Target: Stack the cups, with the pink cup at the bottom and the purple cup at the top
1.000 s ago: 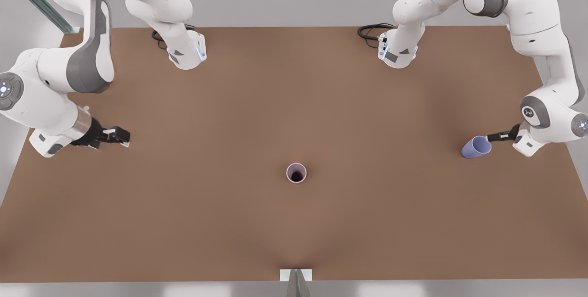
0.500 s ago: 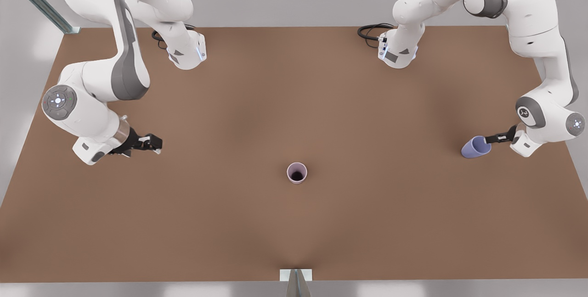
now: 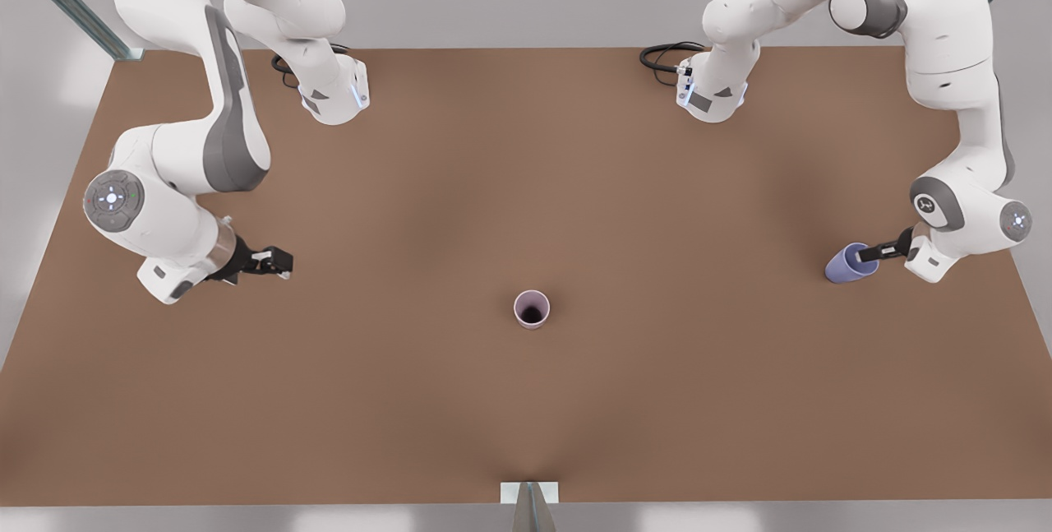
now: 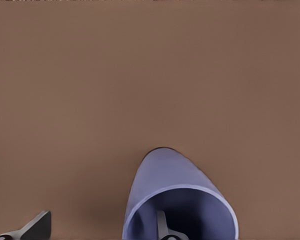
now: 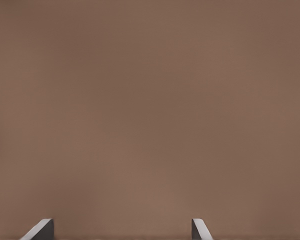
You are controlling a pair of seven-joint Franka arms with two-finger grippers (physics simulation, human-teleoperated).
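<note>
The purple cup (image 3: 850,264) lies on its side at the right of the front view, its closed base toward frame left and its open mouth toward the left gripper (image 3: 873,253), which sits right at that mouth. In the left wrist view one finger (image 4: 162,226) reaches inside the cup (image 4: 177,197) while the other (image 4: 35,226) stands well outside the wall, so the jaws are spread wide and grip nothing yet; closing would likely pinch the rim wall. The pink cup (image 3: 531,308) stands upright and empty at lower centre of the table (image 3: 526,400), well apart from both grippers. The right gripper (image 3: 271,261) waits at the left of the front view, fingers (image 5: 39,231) apart over bare table, holding nothing. The purple cup's long axis runs roughly left-right in the front view, in line with the left gripper's reach.
</note>
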